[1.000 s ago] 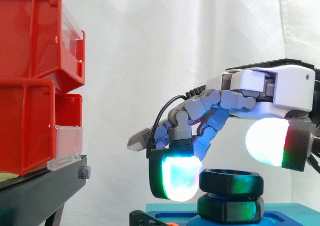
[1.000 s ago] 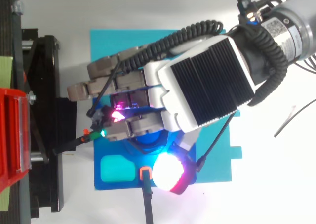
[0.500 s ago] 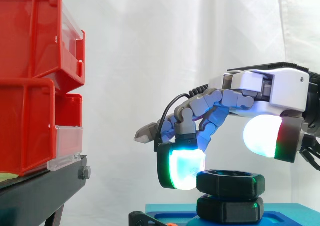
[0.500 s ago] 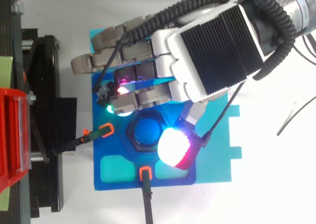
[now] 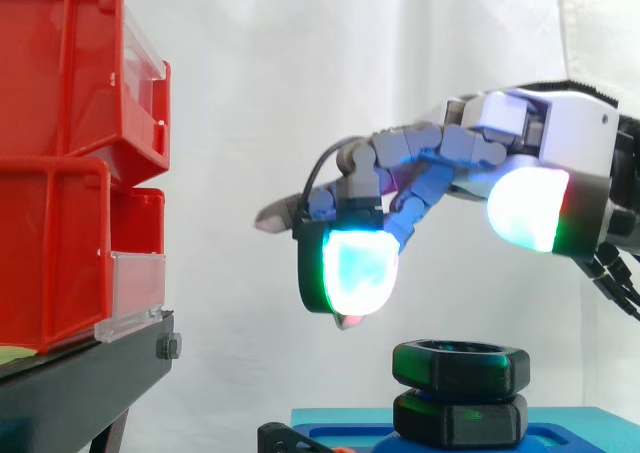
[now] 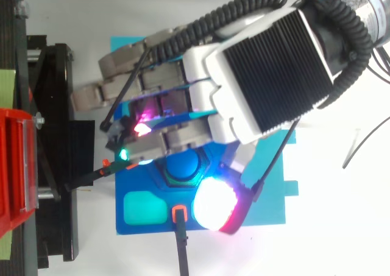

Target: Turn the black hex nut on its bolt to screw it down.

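The hand (image 5: pixel 545 143) is hovering above the black hex nut (image 5: pixel 460 365), with clear space between them. Its fingers (image 5: pixel 352 269) are bending loosely downward and lying side by side, while the thumb (image 5: pixel 528 208) is standing well apart from them on the arm's side. The fingers and thumb are gripping nothing and touching nothing. One finger pad is glowing cyan and green; the thumb pad is glowing white with a green and red edge.

The nut is sitting level on the bolt (image 6: pixel 183 166), whose round blue top is showing through the nut's opening in the top view. A second black hex piece (image 5: pixel 460 419) is lying directly beneath the nut, touching it. Both are resting on a blue base plate (image 5: pixel 575 431).

In the top view the hand's fingers are covering only the upper part of the base plate, and the thumb pad is hanging just beside the bolt. An orange clip (image 6: pixel 178 214) is sitting at the plate's near edge.

Red bins (image 5: pixel 60 173) are standing on a black stand (image 5: pixel 80 385), well apart from the nut.
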